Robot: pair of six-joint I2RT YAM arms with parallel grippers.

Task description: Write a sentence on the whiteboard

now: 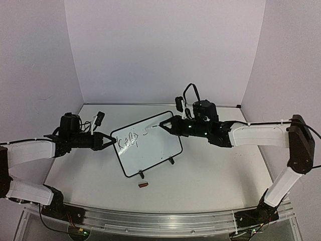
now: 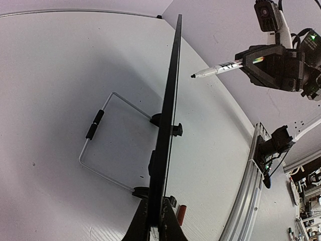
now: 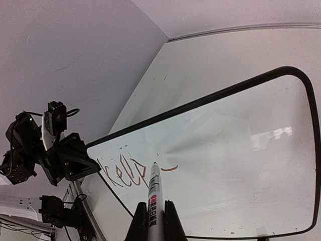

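At the left of the table (image 1: 215,175), the left gripper (image 1: 111,141) is clamped tight on the left edge of the whiteboard (image 1: 153,153), which stands tilted mid-table, a wire stand (image 2: 94,124) behind it. The sentence (image 1: 128,139) reads "kelp" — then a short stroke. The marker (image 3: 153,188), its label unreadable, hangs tip just off the board, pinched in the closed right gripper (image 1: 170,125). A small reddish-brown piece (image 1: 143,185) lies by the near foot.

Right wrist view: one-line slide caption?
The marker in the right gripper, tip just off the whiteboard beside the lettering "kelp"; left gripper clamps the board's edge.
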